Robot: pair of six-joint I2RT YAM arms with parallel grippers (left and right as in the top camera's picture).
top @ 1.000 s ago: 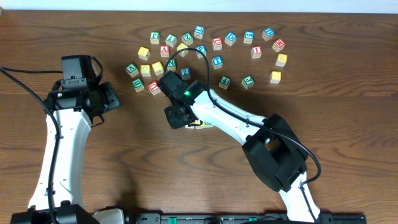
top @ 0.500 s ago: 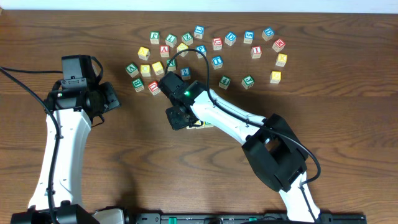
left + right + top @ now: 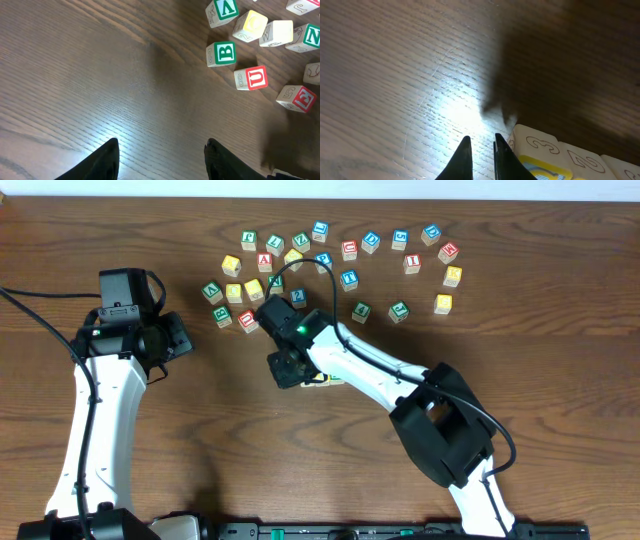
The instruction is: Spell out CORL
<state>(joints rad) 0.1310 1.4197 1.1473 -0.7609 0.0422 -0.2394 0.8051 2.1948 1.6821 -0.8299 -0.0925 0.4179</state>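
Observation:
A short row of wooden cubes [image 3: 320, 381] lies mid-table, mostly covered by my right arm in the overhead view. In the right wrist view the nearest cube [image 3: 540, 155] has a yellow-framed top and a 3 on its side, and a second cube [image 3: 585, 162] stands beside it. Their top letters cannot be read. My right gripper [image 3: 482, 136] is shut and holds nothing. It is low over the wood, with its right finger against that nearest cube's left side. My left gripper [image 3: 162, 142] hangs open and holding nothing over bare wood at the left [image 3: 180, 337].
Several loose letter cubes [image 3: 340, 255] are scattered across the far part of the table. The left wrist view shows a green B [image 3: 221, 53], a red U [image 3: 251, 78], a red E [image 3: 299, 97] and a green N [image 3: 310, 37].
My right arm has shifted very slightly to the right, toward the row. The left arm has not moved.

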